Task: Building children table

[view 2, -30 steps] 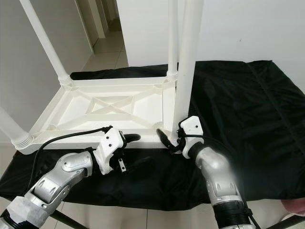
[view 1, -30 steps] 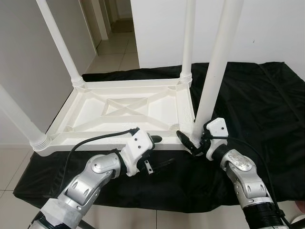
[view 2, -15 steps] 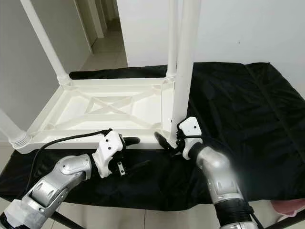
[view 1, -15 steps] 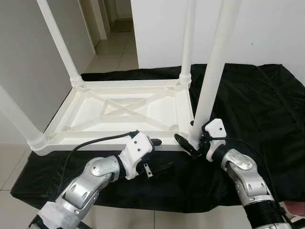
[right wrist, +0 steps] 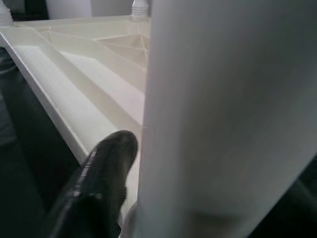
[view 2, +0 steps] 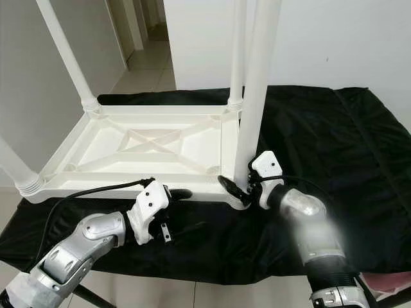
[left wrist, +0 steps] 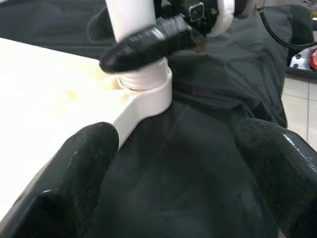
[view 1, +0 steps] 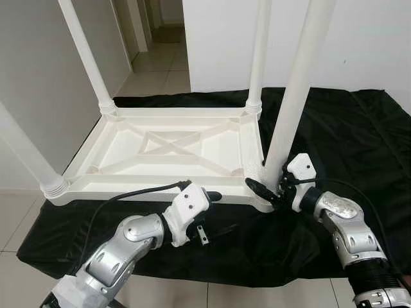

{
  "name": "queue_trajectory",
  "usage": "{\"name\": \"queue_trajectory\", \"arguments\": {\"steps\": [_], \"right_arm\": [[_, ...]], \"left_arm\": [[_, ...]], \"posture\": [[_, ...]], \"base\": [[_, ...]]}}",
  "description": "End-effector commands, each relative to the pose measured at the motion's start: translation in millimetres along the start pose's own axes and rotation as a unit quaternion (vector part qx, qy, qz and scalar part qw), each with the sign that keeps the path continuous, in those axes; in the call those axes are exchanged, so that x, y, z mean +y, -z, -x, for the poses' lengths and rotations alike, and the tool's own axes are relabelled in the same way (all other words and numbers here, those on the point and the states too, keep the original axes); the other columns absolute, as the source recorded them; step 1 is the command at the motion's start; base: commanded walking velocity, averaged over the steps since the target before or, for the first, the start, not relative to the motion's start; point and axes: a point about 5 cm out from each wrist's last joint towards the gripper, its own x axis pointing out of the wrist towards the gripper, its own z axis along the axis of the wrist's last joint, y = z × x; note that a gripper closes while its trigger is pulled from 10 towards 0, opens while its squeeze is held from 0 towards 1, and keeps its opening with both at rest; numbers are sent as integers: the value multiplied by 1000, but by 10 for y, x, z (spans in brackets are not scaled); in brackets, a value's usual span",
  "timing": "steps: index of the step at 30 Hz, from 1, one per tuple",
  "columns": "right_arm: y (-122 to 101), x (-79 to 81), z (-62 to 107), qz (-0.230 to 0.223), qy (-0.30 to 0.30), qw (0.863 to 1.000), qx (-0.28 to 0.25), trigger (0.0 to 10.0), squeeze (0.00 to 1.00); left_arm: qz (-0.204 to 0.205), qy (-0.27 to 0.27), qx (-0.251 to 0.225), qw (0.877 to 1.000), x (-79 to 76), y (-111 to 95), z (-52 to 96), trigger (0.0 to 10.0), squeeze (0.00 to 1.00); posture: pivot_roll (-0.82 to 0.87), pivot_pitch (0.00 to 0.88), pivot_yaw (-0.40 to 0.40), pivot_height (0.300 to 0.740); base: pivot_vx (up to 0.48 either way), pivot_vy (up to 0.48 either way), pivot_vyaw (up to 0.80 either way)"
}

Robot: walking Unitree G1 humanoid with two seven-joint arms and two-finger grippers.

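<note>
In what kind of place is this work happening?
Probably a room in a home: tiled floor, plain white walls and a doorway to a hallway. The upturned white table lies on a black cloth.

The upturned children table (view 1: 173,144) and its legs (view 1: 297,96) are plain white. The cloth (view 1: 359,141) under it is black. The floor tiles (view 1: 157,64) are pale beige.

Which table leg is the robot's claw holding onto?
The near right leg, closest to the robot's right arm. The right claw grips it at its base, where it joins the upside-down table. Nothing touches the other three legs.
</note>
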Motion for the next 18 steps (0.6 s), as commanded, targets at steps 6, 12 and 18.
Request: {"name": "queue_trajectory", "arguments": {"steps": [6, 12, 18], "right_arm": [[66, 68, 21, -37, -11, 999, 2, 0, 0], [85, 125, 50, -75, 19, 997, -3, 10000, 0], [-6, 290, -8, -113, 102, 988, -24, 10000, 0]], "left_arm": [[3, 39, 11, 999, -75, 29, 41, 10000, 0], [2, 37, 14, 999, -83, 36, 58, 10000, 0], [6, 25, 13, 1000, -61, 41, 79, 10000, 0]], "posture": [[-85, 0, 60, 740], [-86, 0, 60, 740], [-86, 5, 56, 740]], "base": [[0, 0, 0], [0, 0, 0], [0, 0, 0]]}}
